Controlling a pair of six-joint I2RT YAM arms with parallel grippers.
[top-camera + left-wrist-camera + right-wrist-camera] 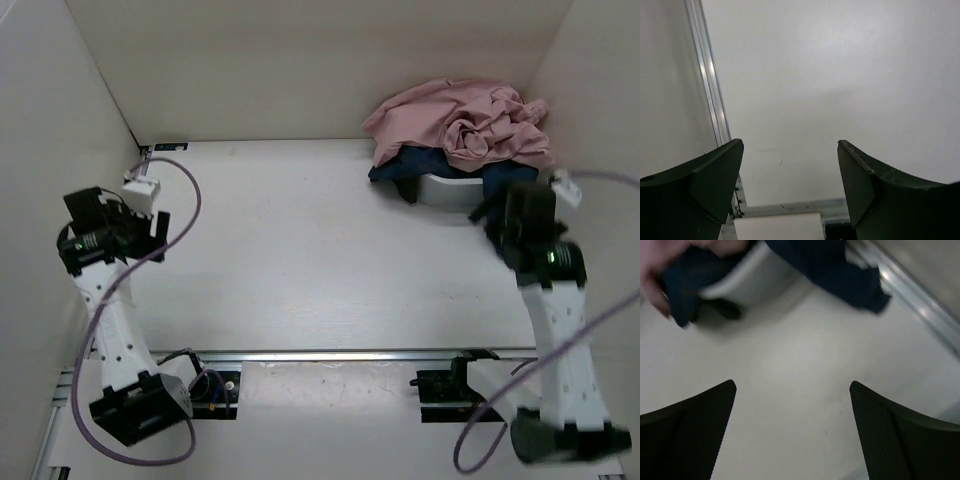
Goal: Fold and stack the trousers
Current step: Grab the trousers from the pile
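The dusty-pink trousers (pixel 460 125) lie crumpled in a heap on top of a white tub (pixel 450 190) at the back right, over dark navy cloth (pixel 405 165). A pink edge of them shows at the top left of the right wrist view (pixel 660 260). My right gripper (pixel 500 215) is open and empty just in front of the tub; its jaws stand wide apart over bare table (pixel 792 405). My left gripper (pixel 150 215) is open and empty at the far left, over bare table (pixel 790 165), far from the trousers.
Navy cloth (pixel 825 265) hangs over the tub's rim (pixel 747 275). White walls close in the table at the left, back and right. A metal rail (pixel 360 355) runs along the near edge. A purple cable (pixel 190 200) loops by the left arm.
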